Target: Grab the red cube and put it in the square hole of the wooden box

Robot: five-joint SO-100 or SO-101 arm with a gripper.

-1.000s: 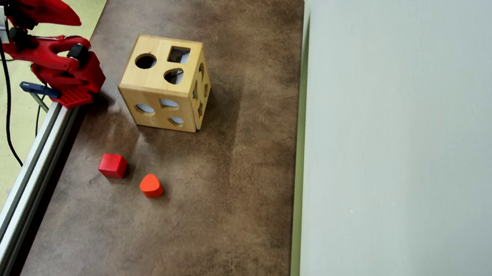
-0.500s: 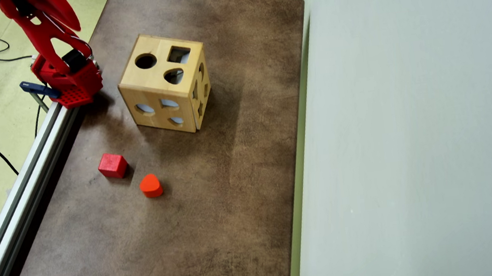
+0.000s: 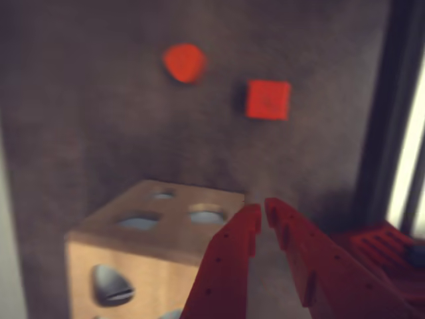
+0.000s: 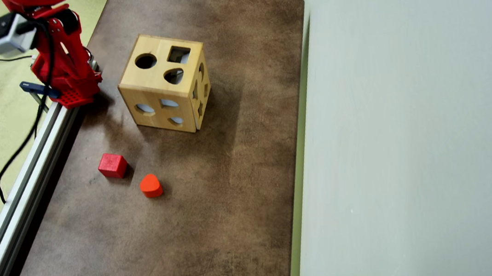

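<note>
While the red cube (image 4: 112, 165) sits untouched on the table (image 4: 218, 215), at 7 o'clock from the wooden box (image 4: 165, 83), nothing is done. Gripper (image 3: 261, 207) empty, fingertips nearly together; grab and square hole (image 4: 178, 54) insertion remain.

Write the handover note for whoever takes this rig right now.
Tool: shut, empty, up beside the wooden box, seen in the wrist view.
Red cube: on the table, apart from the box, untouched.
Orange rounded block: next to the cube, not touching it; leave it.
Square hole: on the box's top face, open.
Done: nothing yet.
Left: reach the cube, grasp it, carry it over the square hole, drop it in.
</note>
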